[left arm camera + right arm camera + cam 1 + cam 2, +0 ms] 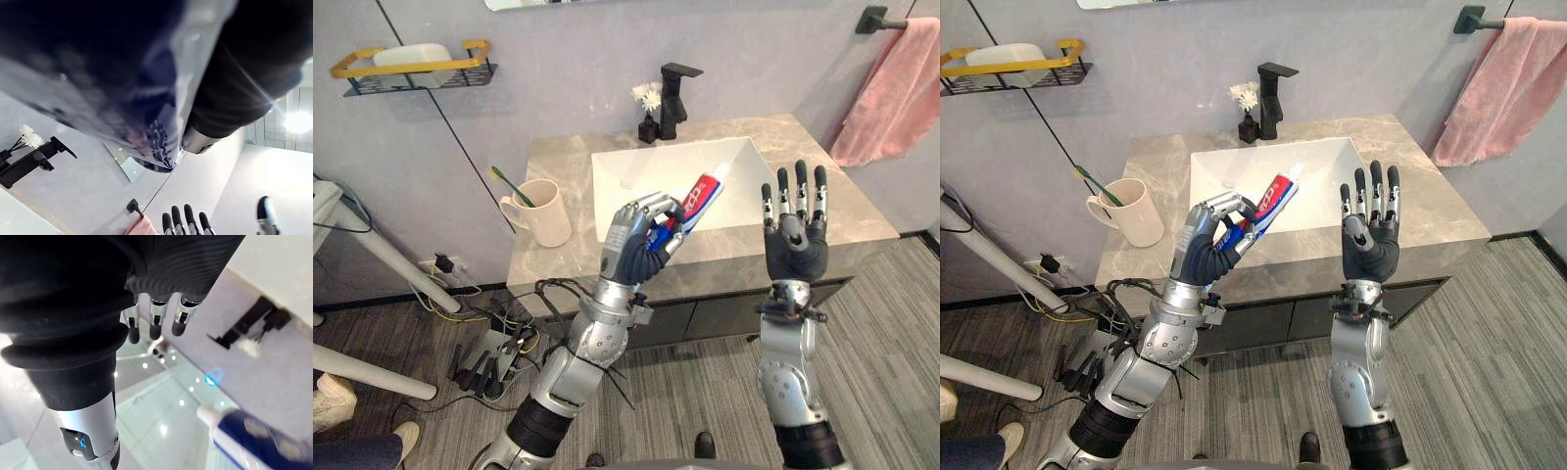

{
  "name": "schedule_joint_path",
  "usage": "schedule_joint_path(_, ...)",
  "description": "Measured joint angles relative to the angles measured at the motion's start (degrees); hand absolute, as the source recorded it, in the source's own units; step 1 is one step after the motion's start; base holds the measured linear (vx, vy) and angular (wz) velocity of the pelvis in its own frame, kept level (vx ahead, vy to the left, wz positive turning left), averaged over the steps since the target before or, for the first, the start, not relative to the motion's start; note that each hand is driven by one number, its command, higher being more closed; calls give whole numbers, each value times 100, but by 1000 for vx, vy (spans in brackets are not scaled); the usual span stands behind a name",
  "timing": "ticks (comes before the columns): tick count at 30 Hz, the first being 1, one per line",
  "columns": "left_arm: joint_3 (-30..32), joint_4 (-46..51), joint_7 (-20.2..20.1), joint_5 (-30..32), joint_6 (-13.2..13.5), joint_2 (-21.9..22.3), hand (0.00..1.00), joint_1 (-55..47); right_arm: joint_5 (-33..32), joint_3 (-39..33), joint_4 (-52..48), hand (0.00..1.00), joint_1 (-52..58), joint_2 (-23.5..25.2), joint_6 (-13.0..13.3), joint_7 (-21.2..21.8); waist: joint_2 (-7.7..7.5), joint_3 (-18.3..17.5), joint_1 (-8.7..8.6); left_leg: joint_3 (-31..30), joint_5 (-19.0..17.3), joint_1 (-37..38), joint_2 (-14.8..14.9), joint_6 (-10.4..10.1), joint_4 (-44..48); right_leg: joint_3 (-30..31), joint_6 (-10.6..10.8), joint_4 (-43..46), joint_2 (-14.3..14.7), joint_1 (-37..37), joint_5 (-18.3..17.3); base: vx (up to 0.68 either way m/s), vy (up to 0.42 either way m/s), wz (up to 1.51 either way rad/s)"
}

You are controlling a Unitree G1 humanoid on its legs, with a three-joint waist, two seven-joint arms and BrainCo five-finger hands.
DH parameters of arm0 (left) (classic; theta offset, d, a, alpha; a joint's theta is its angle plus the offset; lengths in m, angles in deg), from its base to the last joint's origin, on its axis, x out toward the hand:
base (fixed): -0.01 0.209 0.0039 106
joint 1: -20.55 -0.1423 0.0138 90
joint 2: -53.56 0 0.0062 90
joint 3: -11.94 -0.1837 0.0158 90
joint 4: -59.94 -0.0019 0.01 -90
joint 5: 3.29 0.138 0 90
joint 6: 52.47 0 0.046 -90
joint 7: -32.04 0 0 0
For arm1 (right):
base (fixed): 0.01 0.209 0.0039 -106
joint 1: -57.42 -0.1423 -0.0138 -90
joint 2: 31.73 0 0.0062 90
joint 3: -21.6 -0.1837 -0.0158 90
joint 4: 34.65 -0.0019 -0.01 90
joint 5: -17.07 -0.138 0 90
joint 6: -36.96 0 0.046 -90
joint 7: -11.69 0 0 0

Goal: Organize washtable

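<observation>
One tube is in play: your left hand (631, 245) has fingers curled round the toothpaste (697, 199), raised at frame centre over the front edge of the sink (636, 181). Your right hand (795, 240), right of centre, is empty, fingers straight and slightly apart. Next, I'd judge, swing left and drop it in the mug (543, 211), which holds a toothbrush (509, 184); the upper-left shelf (411, 67) holds a white bar (411, 53)

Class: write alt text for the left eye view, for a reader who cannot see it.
The robot's left hand grips a toothpaste tube before the sink, while its right hand is raised open beside it. A cream mug holding a toothbrush stands left of the sink.
</observation>
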Motion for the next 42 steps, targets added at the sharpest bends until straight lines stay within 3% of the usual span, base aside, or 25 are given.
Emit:
schedule_joint_path(4,-55,-204,-2,-214,0,78,100,135,-30,-154,625,0,-400,-116,-5,-153,-1,-3,52,-133,78,-44,1,-4,-62,-119,-1,-2,-3,17,0,-26,-18,19)
schedule_joint_path(14,-261,-424,-5,-394,-112,79,100,221,-743,-90,1028,0,-633,48,-31,-133,-21,-10,150,-273,106,-148,15,-19,-30,-266,-7,-4,4,23,1,-17,-12,8)
schedule_joint_path(16,-252,-424,-5,-391,-141,80,100,222,-936,144,1012,0,-656,140,-39,-79,-32,-17,144,-272,115,-136,18,-21,-51,-269,-8,-4,8,22,2,0,0,0)
schedule_joint_path(21,-250,-423,-6,-370,-236,100,100,226,-1533,1262,545,0,-540,416,-196,512,-97,-48,151,-266,119,-124,18,-24,-82,-278,-8,-6,7,22,0,-1,-2,1)
schedule_joint_path(27,-241,-424,-4,-246,-364,90,100,225,-1905,2063,234,0,-70,543,-402,855,-292,-155,145,-258,118,-155,16,-24,-88,-292,-17,-8,1,-6,-7,-1,-2,1)
schedule_joint_path(31,-245,-424,-4,-140,-408,87,100,225,-2182,2309,63,0,145,530,-499,987,-310,-167,144,-259,119,-168,19,-25,-87,-300,-26,-8,2,-20,-13,0,0,0)
schedule_joint_path(42,-239,-424,32,-134,-466,86,100,224,-2375,2678,51,0,176,487,-393,988,-325,-184,150,-291,120,-200,17,-25,-85,-324,-33,-10,3,-39,-18,0,0,0)
